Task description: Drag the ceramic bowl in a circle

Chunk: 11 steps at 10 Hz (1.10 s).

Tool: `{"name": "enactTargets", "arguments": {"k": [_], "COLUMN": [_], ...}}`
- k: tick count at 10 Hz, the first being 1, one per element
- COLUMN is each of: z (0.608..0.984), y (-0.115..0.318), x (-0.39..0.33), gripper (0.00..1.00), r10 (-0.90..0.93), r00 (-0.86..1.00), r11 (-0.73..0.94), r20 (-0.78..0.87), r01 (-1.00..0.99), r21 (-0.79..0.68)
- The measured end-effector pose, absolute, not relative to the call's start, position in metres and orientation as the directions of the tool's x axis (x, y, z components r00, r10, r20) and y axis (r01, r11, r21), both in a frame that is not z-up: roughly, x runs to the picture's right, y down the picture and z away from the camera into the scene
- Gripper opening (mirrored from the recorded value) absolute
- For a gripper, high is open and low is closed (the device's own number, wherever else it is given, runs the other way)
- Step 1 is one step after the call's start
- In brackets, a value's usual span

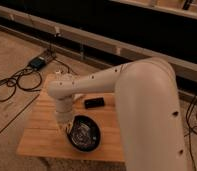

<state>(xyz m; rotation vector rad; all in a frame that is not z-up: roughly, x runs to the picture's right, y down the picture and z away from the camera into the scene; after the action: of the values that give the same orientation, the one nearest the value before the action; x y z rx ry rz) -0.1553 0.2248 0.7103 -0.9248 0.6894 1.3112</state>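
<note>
Hand (68, 128) clenched — holding the ceramic bowl (88, 136) at its left rim.

I count 1 wooden table (37, 136), 1 dark bowl (88, 136), 1 small white cup (58, 76), 1 flat black block (94, 103) and 1 gripper (68, 129) of mine, closed, down at the bowl's left rim.

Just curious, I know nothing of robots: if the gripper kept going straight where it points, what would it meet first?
The wooden table: the gripper points down at the ceramic bowl's rim on the picture's left, already holding it. Under the bowl is the wooden table.
</note>
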Motion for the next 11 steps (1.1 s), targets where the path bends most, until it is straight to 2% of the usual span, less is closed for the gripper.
{"name": "enactTargets", "arguments": {"k": [2,5,9,11], "z": [0.692,0.692,0.73,0.756], "y": [0.238,0.237,0.219,0.207], "x": [-0.132,-0.078,-0.012,-0.009], "gripper": [0.0,0.0,0.0,0.0], "r10": [0.455,0.454,0.497,0.525], "r00": [0.092,-0.001,-0.079,-0.065], "r11": [-0.019,-0.014,0.028,0.045], "r20": [-0.886,-0.891,-0.864,-0.849], "r01": [-0.993,-1.0,-0.994,-0.994], "r21": [-0.113,-0.006,0.107,0.104]}}
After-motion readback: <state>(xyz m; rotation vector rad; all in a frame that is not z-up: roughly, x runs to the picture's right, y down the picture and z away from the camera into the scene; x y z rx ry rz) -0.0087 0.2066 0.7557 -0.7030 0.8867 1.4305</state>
